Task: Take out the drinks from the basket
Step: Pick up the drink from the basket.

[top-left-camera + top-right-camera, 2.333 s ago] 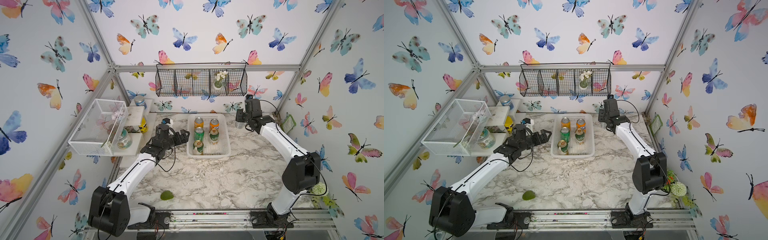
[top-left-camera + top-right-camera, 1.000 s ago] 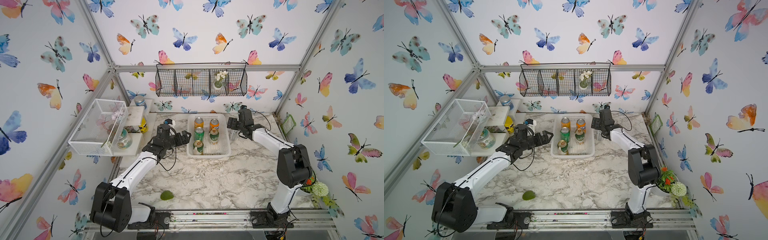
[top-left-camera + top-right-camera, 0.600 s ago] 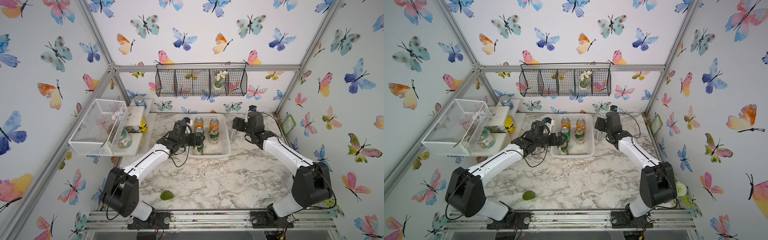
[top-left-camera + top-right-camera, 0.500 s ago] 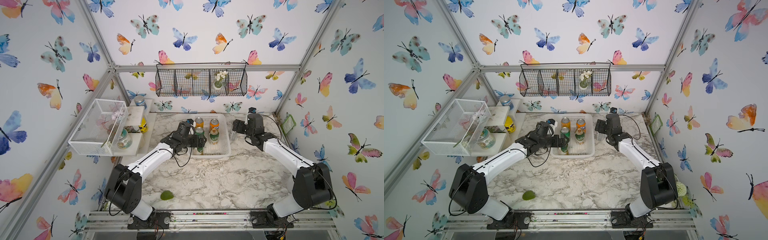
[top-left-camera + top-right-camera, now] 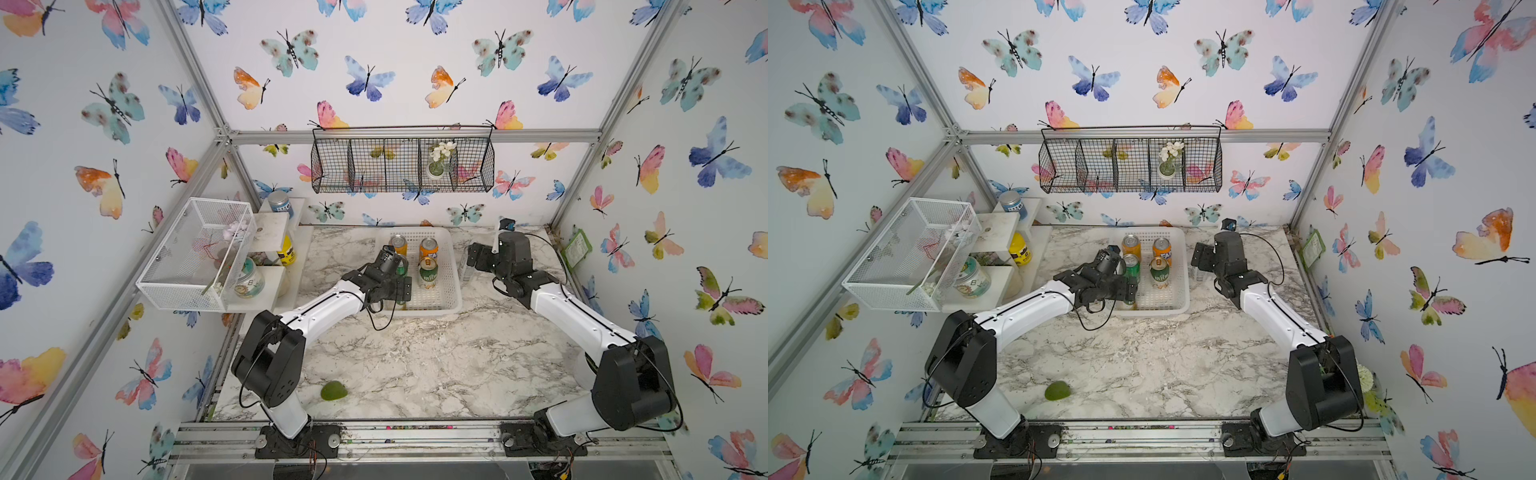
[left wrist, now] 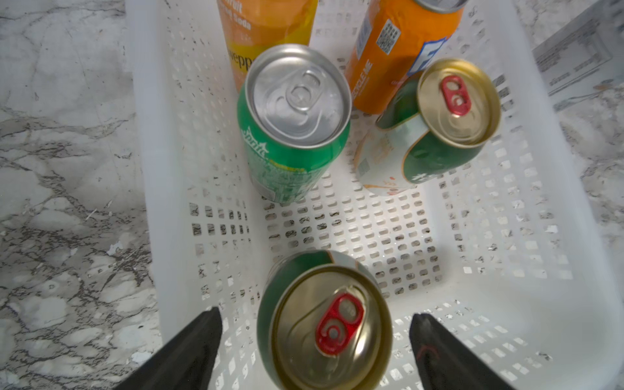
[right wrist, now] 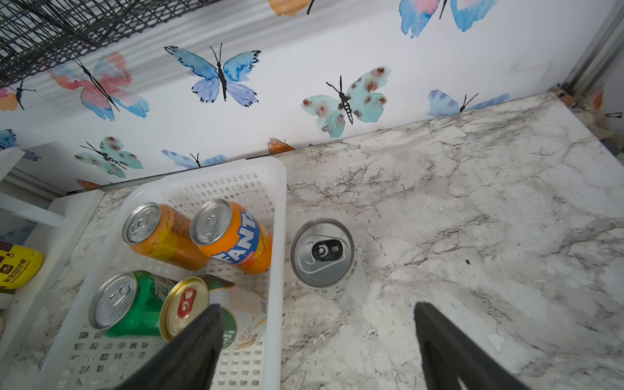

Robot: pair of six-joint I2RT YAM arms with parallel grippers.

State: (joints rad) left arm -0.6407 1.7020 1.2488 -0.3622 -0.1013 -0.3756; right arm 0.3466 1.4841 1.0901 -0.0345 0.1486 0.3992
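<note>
The white basket (image 6: 148, 169) holds two orange cans (image 6: 266, 23) (image 6: 398, 50), a bright green can (image 6: 293, 128) and a green-and-white gold-topped can (image 6: 439, 125). A second gold-topped can (image 6: 324, 331) stands in its near left corner. My left gripper (image 6: 312, 341) is open astride that can, with a gap on each side. In a top view it hangs over that corner (image 5: 400, 296). A slim silver can (image 7: 322, 256) stands on the marble just right of the basket (image 7: 277, 270). My right gripper (image 7: 317, 337) is open above the table beside it, holding nothing.
A green leaf-like piece (image 5: 333, 390) lies near the table's front. At the left stand a white mesh box (image 5: 195, 253) and shelves with a yellow bottle (image 5: 286, 249) and a blue-labelled jar (image 5: 280, 203). A black wire basket (image 5: 401, 166) hangs on the back wall.
My left arm has swung from left of the basket to over its near left corner, jaws narrowing slightly round the can. My right gripper has shifted a little beside the slim can.
</note>
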